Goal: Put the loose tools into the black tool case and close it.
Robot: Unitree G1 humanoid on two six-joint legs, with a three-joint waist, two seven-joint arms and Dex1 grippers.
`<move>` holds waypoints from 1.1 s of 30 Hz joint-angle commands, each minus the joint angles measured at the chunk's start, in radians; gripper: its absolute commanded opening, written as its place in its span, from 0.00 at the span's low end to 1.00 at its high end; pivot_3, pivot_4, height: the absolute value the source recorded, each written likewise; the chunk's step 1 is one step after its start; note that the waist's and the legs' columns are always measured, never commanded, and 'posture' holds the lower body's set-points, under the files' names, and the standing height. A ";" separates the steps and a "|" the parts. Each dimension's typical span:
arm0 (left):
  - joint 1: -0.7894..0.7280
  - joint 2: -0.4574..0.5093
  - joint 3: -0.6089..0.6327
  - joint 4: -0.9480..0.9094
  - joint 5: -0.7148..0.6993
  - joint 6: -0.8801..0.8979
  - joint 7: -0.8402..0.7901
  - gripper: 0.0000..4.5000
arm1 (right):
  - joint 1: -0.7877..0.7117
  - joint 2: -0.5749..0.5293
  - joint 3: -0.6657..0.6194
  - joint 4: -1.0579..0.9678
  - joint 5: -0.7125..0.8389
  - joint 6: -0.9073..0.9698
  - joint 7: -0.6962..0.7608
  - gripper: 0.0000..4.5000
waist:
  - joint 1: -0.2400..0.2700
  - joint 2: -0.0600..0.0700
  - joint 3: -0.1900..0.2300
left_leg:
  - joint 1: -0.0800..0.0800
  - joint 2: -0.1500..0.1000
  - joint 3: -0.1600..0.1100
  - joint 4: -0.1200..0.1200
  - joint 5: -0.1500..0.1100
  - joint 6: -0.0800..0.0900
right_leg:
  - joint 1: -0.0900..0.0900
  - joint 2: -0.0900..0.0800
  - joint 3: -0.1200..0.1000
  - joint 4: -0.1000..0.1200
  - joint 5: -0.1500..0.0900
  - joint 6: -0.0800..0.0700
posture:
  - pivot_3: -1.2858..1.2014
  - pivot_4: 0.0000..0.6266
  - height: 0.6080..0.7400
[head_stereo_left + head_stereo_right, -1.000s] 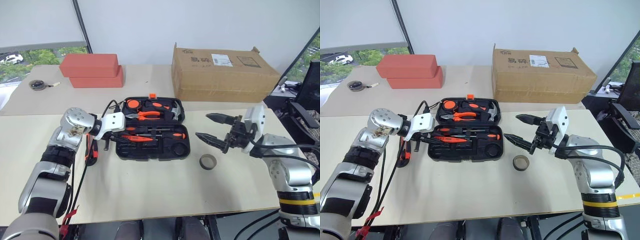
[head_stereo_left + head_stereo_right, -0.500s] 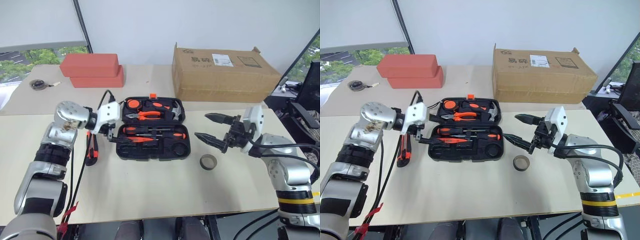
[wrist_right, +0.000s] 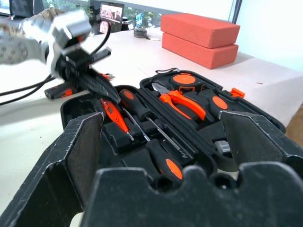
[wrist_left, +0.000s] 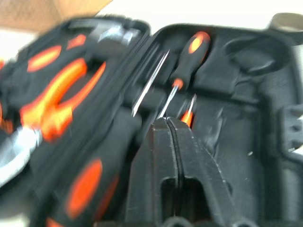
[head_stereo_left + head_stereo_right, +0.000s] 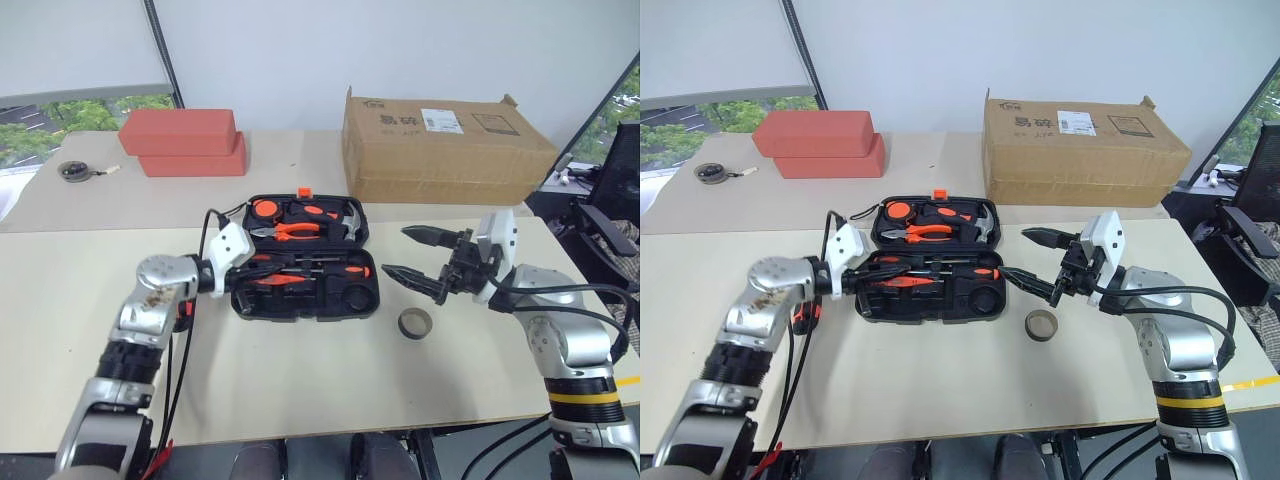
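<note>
The black tool case (image 5: 358, 300) lies open mid-table. Several orange-and-black screwdrivers (image 3: 158, 158) rest in its near half. My left gripper (image 4: 168, 124) is shut, its tip down in the case's left end over a slim orange screwdriver (image 3: 111, 113); I see nothing clamped between its fingers. The orange-black utility knife (image 5: 800, 316) lies on the table left of the case, partly hidden by my left arm. The brownish tape roll (image 5: 416, 322) sits just right of the case. My right gripper (image 5: 395, 251) hovers open above the table, right of the case.
Orange-handled pliers (image 5: 296, 230) and a hammer sit in the case's far half. Two red boxes (image 5: 185, 142) and a round tape measure (image 5: 74, 170) are at the back left. A cardboard box (image 5: 445, 145) stands at the back right.
My left gripper rose slightly and moved a little sideways at the case's left end, and is now shut. The right arm has kept still.
</note>
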 commanded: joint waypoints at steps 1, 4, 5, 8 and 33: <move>0.004 0.002 -0.004 -0.005 0.034 -0.023 0.071 0.01 | -0.005 0.003 -0.015 -0.032 0.005 -0.018 -0.007 1.00 | 0.000 0.000 0.000 | 0.000 0.000 0.000 0.000 0.000 0.000 | 0.000 0.000 0.000 0.000 0.000 0.000 | 0.52 0.24 0.80; 0.041 0.026 -0.053 -0.023 0.066 -0.014 0.052 0.01 | 0.003 0.002 -0.016 -0.032 0.005 -0.022 -0.005 1.00 | -0.003 0.000 0.000 | 0.000 0.000 0.000 0.000 0.000 0.000 | 0.000 0.000 0.001 -0.001 0.000 0.000 | 0.52 0.24 0.80; 0.048 0.033 -0.064 -0.027 0.074 -0.012 0.047 0.01 | 0.005 0.002 -0.016 -0.032 0.004 -0.023 -0.004 1.00 | -0.003 0.001 -0.001 | 0.000 0.000 0.000 0.000 0.000 0.000 | 0.000 0.000 0.001 -0.001 0.000 0.000 | 0.52 0.24 0.80; 0.046 0.058 -0.097 0.012 0.125 -0.004 0.074 0.01 | 0.004 0.002 -0.015 -0.027 0.000 -0.027 -0.004 1.00 | -0.003 0.003 -0.003 | 0.001 0.000 0.000 0.000 0.000 0.000 | 0.000 0.000 0.001 0.000 0.000 0.000 | 0.52 0.24 0.80; 0.455 -0.131 0.367 -0.744 -0.063 0.526 0.768 0.99 | -0.179 0.109 0.145 0.099 -0.033 -0.086 0.152 1.00 | -0.002 0.006 -0.007 | 0.002 0.000 -0.003 -0.001 0.000 0.002 | 0.000 -0.001 0.003 -0.001 0.002 0.000 | 0.52 0.24 0.80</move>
